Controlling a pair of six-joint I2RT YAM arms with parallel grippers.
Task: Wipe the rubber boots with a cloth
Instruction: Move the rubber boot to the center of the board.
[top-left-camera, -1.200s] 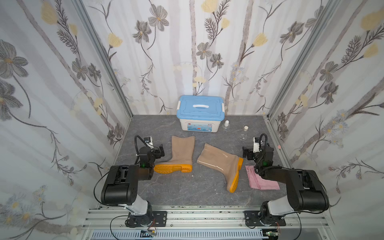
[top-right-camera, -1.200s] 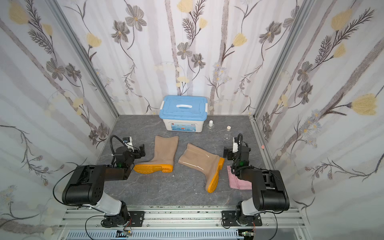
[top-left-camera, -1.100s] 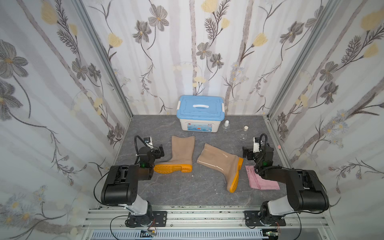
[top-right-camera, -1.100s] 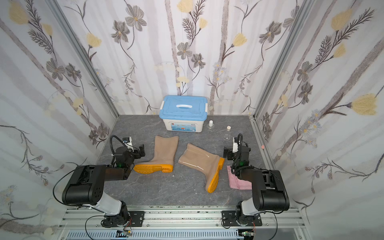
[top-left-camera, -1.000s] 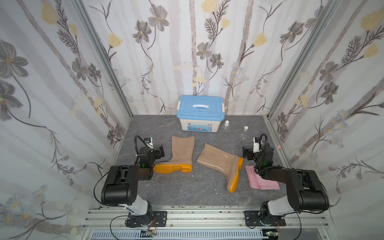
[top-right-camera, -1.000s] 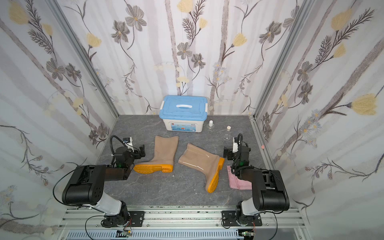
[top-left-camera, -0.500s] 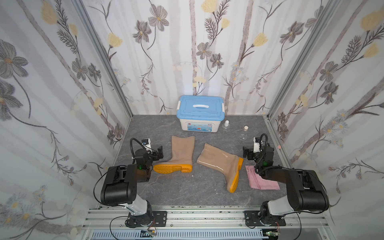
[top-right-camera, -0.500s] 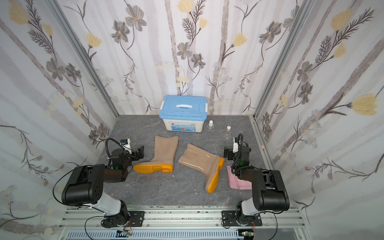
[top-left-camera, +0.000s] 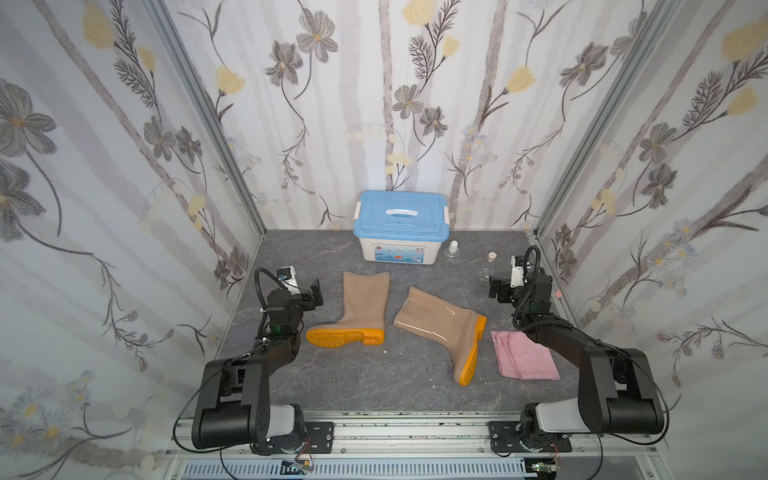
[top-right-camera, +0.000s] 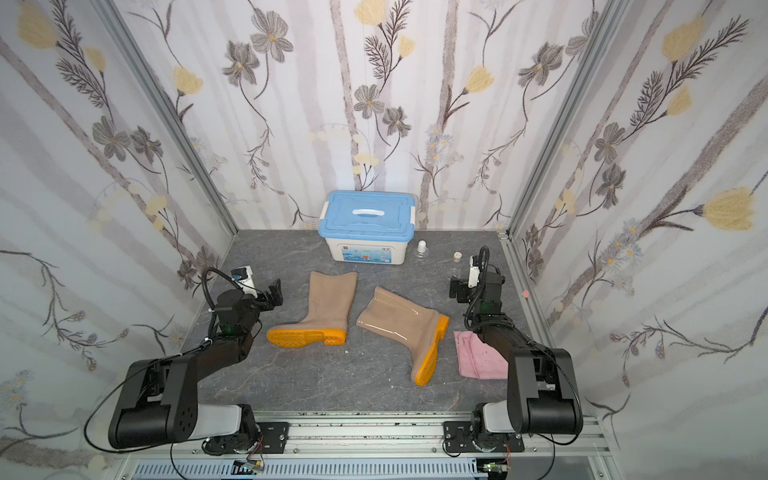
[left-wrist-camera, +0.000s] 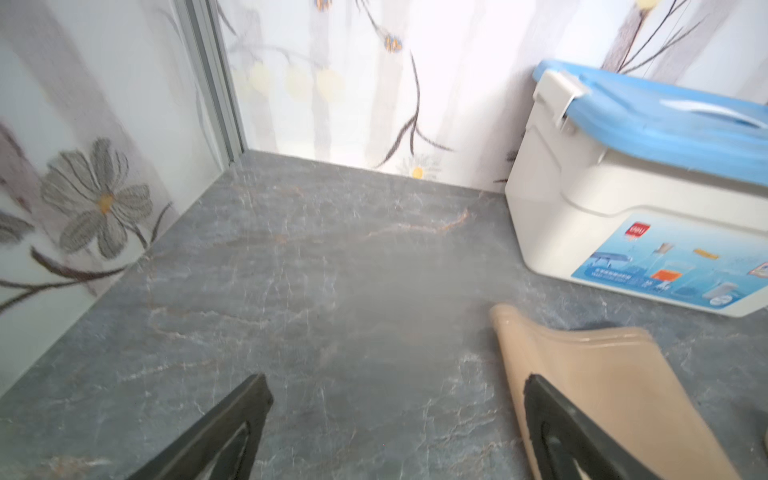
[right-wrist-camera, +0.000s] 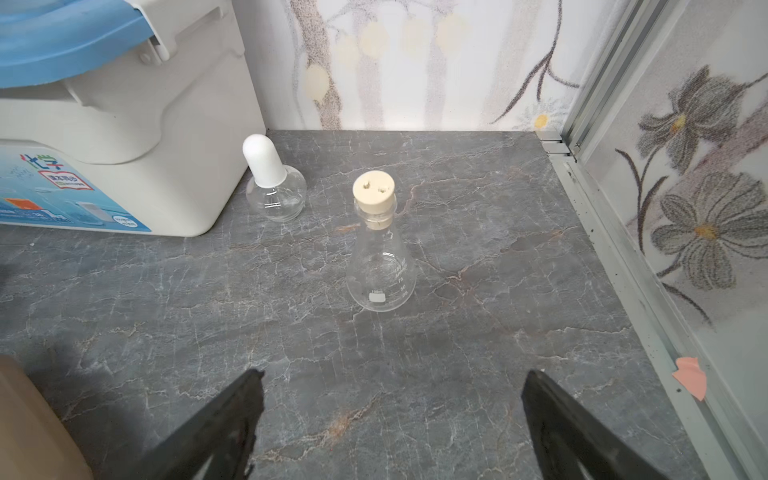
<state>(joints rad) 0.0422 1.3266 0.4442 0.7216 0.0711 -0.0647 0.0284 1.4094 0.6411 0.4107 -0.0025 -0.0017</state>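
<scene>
Grey tabletop (top-left-camera: 374, 386), one boot (top-left-camera: 365, 303) shaft rearward, other boot (top-left-camera: 440, 320) angled back-left, left claw (left-wrist-camera: 395, 380), right claw (right-wrist-camera: 395, 376) spread, empty

The left gripper (left-wrist-camera: 397, 384) hangs with its dark fingers (left-wrist-camera: 232, 432) spread wide over the grey marbled tabletop (left-wrist-camera: 311, 270); one finger overlaps the tan shaft of a rubber boot (left-wrist-camera: 602, 390) lying flat. Beyond the boot stands a white box (left-wrist-camera: 615, 216) with a blue lid (left-wrist-camera: 665, 120); floral wall panels (left-wrist-camera: 353, 83) meet at a metal corner post (left-wrist-camera: 216, 83).
</scene>
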